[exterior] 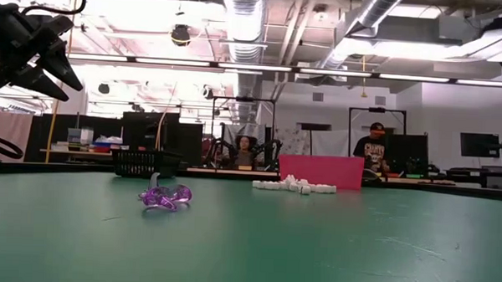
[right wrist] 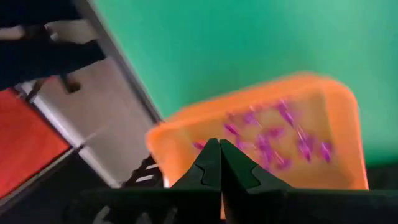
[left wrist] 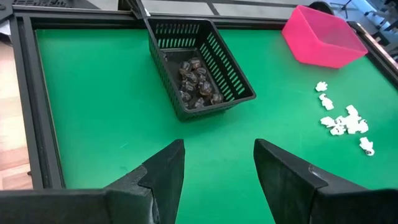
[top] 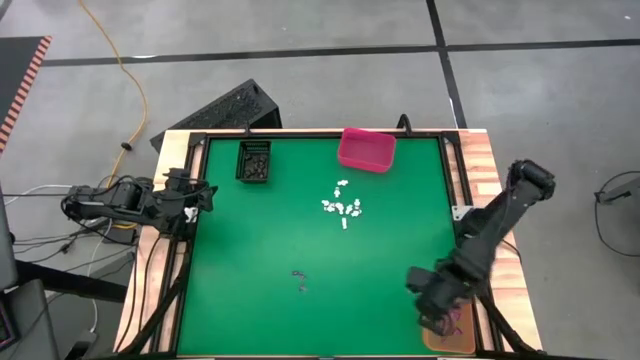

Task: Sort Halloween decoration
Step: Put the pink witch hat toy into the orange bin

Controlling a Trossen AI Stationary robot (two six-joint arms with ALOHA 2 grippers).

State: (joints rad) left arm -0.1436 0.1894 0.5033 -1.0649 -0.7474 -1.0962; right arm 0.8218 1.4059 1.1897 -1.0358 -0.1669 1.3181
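High view: the green felt table top [top: 250,250] sits inside a dark frame with wooden side strips. Near its far edge a black slatted plastic basket [top: 254,161] holds dark trinkets [top: 257,167], and to the right of the basket a pink plastic bin [top: 366,149] sits at the same edge. Between that bin and the middle of the table lies a loose cluster of small white trinkets [top: 342,205]. Nearer the front edge, well apart from the cluster, lie a few purple trinkets [top: 300,279]. The left gripper [top: 203,196] waits at the table's left edge, beside the basket's side. The right gripper [top: 447,318] hangs over an orange plastic tray [top: 452,335] at the table's front right corner.

Low view: the purple trinkets [exterior: 164,196] rest on the felt in the foreground; the white trinkets [exterior: 295,185] form a row just in front of the pink bin [exterior: 320,171], and the basket [exterior: 146,162] stands left of them. Two people sit in the room beyond.

Left wrist view: the left gripper [left wrist: 219,163] has its two dark fingers [left wrist: 165,171] spread apart, nothing between them. The basket [left wrist: 200,66] with its dark trinkets [left wrist: 198,81] lies ahead, the pink bin [left wrist: 324,43] and white trinkets [left wrist: 343,119] to the right of it.

Right wrist view: the right gripper [right wrist: 219,154] has its fingertips pressed together with nothing between them, directly above the orange tray [right wrist: 186,137], which contains blurred purple trinkets [right wrist: 280,134].
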